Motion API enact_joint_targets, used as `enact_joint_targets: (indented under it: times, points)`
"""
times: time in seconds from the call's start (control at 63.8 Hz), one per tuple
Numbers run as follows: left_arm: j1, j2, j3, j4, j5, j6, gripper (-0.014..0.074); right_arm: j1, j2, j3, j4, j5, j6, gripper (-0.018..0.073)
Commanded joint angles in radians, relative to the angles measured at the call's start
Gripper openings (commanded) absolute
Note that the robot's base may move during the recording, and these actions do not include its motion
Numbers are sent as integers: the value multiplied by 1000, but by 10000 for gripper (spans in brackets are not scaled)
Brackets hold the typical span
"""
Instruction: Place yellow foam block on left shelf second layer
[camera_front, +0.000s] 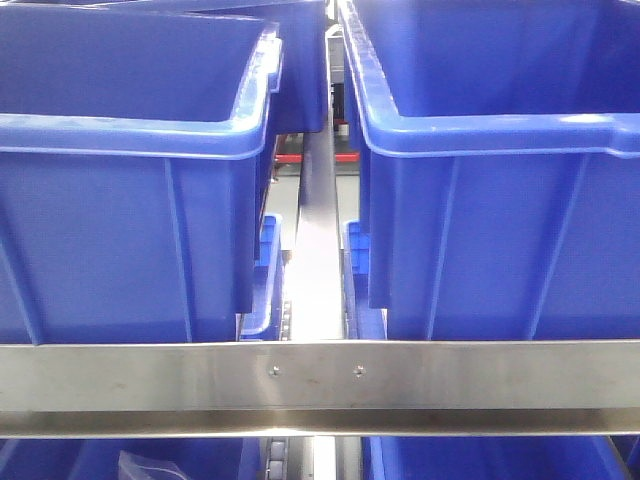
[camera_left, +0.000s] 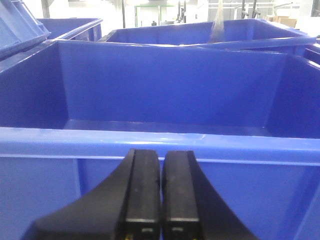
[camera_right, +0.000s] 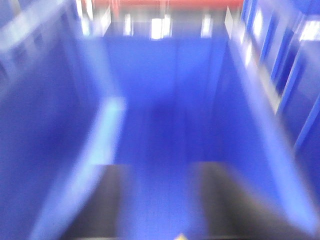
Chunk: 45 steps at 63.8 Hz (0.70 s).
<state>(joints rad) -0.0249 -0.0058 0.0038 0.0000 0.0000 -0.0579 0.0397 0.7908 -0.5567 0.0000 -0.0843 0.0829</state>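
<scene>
The yellow foam block does not show clearly in any view. Only a tiny yellow speck (camera_right: 181, 236) sits at the bottom edge of the blurred right wrist view, and I cannot tell what it is. My right gripper (camera_right: 161, 167) has its fingers wide apart with only blue bin surface between them, above the inside of a blue bin (camera_right: 165, 115). My left gripper (camera_left: 161, 152) is shut and empty, its fingers pressed together just in front of the front rim of a blue bin (camera_left: 165, 142). Neither gripper shows in the front view.
Two large blue bins (camera_front: 120, 190) (camera_front: 500, 200) stand side by side on a shelf level. A steel upright (camera_front: 318, 260) runs between them and a steel cross rail (camera_front: 320, 375) passes below. More blue bins (camera_front: 130, 460) sit on the level underneath. Further bins (camera_left: 200, 32) stand behind.
</scene>
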Motion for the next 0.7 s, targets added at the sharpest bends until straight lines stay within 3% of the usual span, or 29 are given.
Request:
enact_joint_targets:
  times: [0.0, 0.157, 0.501, 0.689]
  points:
    - [0, -20, 27, -6, -81, -3, 124, -4, -48, -35, 0, -89, -6, 49]
    - [0, -20, 27, -6, -81, -3, 124, -4, -119, 2, 0, -68, -11, 57]
    - [0, -20, 27, -6, -81, -3, 124, -4, -422, 317, 0, -66, -18, 57]
    - [0, -20, 27, -6, -81, -3, 124, -4, -561, 400, 0, -25, -18, 57]
